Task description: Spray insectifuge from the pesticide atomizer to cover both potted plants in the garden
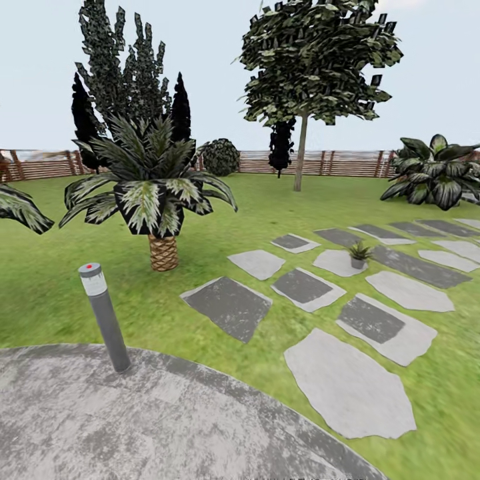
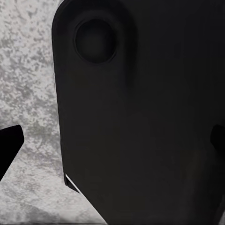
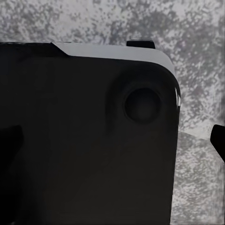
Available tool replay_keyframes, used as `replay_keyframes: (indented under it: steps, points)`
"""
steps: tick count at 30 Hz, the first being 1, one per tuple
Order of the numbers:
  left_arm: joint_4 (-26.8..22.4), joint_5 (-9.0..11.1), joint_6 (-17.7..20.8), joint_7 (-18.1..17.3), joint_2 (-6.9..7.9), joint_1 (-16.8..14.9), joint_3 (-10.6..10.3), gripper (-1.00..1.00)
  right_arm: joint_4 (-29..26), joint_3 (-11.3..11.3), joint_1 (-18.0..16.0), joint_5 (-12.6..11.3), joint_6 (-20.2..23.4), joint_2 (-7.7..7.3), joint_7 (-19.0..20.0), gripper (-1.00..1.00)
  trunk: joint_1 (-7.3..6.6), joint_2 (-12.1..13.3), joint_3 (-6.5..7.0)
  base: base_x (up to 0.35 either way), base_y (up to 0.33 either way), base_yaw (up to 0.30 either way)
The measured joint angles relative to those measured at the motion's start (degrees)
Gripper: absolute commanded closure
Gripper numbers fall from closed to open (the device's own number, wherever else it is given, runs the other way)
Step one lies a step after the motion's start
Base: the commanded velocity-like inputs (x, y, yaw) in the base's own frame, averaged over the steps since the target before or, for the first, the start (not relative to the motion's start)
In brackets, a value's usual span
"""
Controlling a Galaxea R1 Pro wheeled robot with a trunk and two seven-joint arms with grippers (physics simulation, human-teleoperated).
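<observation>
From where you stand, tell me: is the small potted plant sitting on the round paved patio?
No, the potted plant stands on a stepping stone out on the lawn.

Grey patio [image 1: 133, 427] fills the lower left, with a grey bollard light [image 1: 105, 317] leaning at its edge. Lawn [image 1: 60, 293] beyond. Stepping stones [image 1: 347, 380] run from lower right to mid right; one small potted plant [image 1: 359, 253] sits on a pale stone there. Palm [image 1: 157, 193] at centre left, tree [image 1: 313, 60] top centre, broad-leaved shrub [image 1: 433, 170] at right, fence [image 1: 333, 162] across the back.
</observation>
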Motion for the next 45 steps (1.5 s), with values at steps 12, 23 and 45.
replay_keyframes:
  steps: [12,23,45]
  points:
    - [0.0,0.0,0.0,0.03,0.0,0.0,0.0,-1.0,-0.01,0.0,0.0,0.0,0.0,0.02,0.0,-1.0,0.0,0.0,-0.6,-0.213,-0.198,0.259]
    - [0.0,0.0,0.0,0.06,0.0,0.0,0.0,-1.0,-0.01,0.0,0.0,0.0,0.0,0.02,0.0,-1.0,-0.02,0.0,-1.14,-0.151,-0.24,0.259]
    - [0.06,0.03,-4.34,-0.27,0.0,0.0,0.12,-1.0,-0.01,0.0,0.0,0.0,-0.02,0.02,0.0,-1.0,-0.02,0.0,-1.49,-0.002,-0.204,0.276]
